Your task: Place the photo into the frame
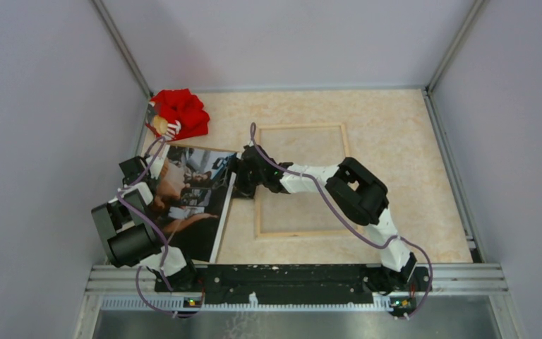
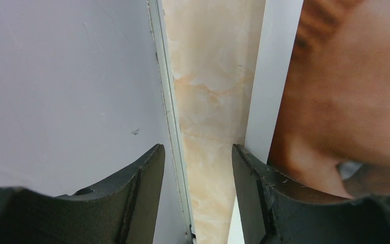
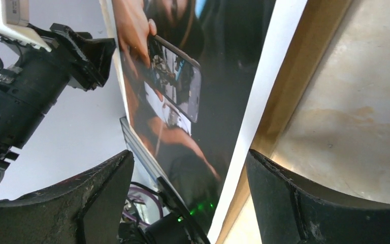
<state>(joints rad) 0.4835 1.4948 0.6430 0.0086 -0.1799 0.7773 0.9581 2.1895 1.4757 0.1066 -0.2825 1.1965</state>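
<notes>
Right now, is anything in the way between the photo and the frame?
Nothing visible is. The photo lies with its right edge beside the left rail of the frame, and only the open right gripper is at that edge. The red cloth bundle sits in the far-left corner, off the path.

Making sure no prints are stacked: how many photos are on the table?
1. The photo is at the left of the table, beside the frame. Another sheet underneath it would be hidden.
</notes>
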